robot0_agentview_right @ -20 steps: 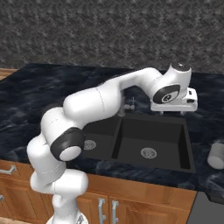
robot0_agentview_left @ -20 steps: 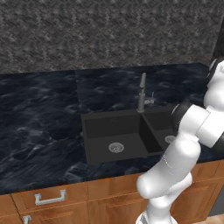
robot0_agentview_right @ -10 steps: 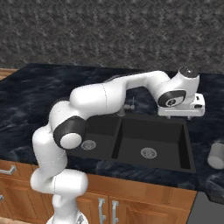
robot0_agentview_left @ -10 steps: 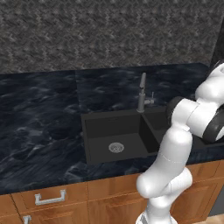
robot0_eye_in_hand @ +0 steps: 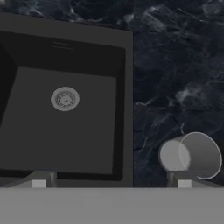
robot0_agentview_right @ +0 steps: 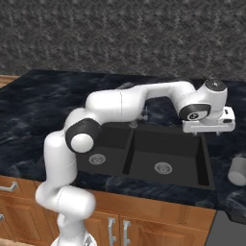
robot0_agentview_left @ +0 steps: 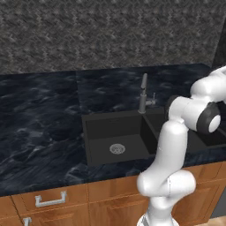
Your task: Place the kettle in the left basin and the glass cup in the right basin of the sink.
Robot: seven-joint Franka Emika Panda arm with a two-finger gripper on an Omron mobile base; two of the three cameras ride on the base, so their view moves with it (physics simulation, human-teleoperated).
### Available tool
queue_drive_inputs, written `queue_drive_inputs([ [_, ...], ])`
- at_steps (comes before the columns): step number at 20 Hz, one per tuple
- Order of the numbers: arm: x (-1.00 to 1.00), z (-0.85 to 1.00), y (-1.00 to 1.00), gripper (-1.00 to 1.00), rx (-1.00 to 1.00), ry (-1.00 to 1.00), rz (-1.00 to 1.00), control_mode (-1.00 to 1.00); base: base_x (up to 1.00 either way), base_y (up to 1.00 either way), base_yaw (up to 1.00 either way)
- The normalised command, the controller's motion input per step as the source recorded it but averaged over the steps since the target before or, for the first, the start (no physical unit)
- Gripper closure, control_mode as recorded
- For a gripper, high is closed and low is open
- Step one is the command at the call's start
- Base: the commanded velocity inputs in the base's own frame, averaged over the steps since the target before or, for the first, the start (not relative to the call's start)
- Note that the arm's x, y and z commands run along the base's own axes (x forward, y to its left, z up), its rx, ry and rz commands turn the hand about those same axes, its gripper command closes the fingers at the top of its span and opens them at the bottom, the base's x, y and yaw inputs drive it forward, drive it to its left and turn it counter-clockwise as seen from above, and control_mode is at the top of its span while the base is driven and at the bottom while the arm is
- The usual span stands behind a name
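A white robot arm reaches over a dark marbled worktop (robot0_agentview_right: 38, 101) with a black double sink (robot0_agentview_right: 144, 153) set into it. The claw (robot0_agentview_right: 209, 129) hangs in the air above the far right corner of the right basin (robot0_agentview_right: 168, 158), its two fingers spread wide with nothing between them. In the hand view the claw (robot0_eye_in_hand: 111, 183) looks straight down: the right basin (robot0_eye_in_hand: 39, 140) with its round silver drain (robot0_eye_in_hand: 64, 98) lies below and to one side of it, and its rim passes directly under the claw. The glass cup (robot0_eye_in_hand: 190, 155) stands on the worktop on the other side, just beside one fingertip (robot0_eye_in_hand: 183, 180) and outside the sink. From the right base view the glass cup (robot0_agentview_right: 238, 171) sits on the worktop lower than the claw and off to its right, near the picture edge. The left basin (robot0_agentview_left: 115, 139) lies further off beyond the dividing wall, with a slim grey tap (robot0_agentview_left: 143, 93) behind it
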Motion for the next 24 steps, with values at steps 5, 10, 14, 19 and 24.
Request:
queue_drive_inputs([
  [5, 0.03, -0.22, -0.14, -1.00, -0.12, 0.00, -0.06, -1.00, 0.00, 0.00, 0.00],
  [10, 0.00, -0.14, -0.10, -1.00, -0.03, 0.03, -0.07, -1.00, 0.00, 0.00, 0.00],
  [14, 0.00, -0.08, -0.16, -1.00, 0.00, 0.08, -0.04, -1.00, 0.00, 0.00, 0.00],
  [19, 0.00, -0.08, -0.18, -1.00, 0.00, 0.06, -0.02, -1.00, 0.00, 0.00, 0.00],
  [24, 0.00, -0.08, -0.23, -1.00, 0.00, 0.05, 0.00, -1.00, 0.00, 0.00, 0.00],
])
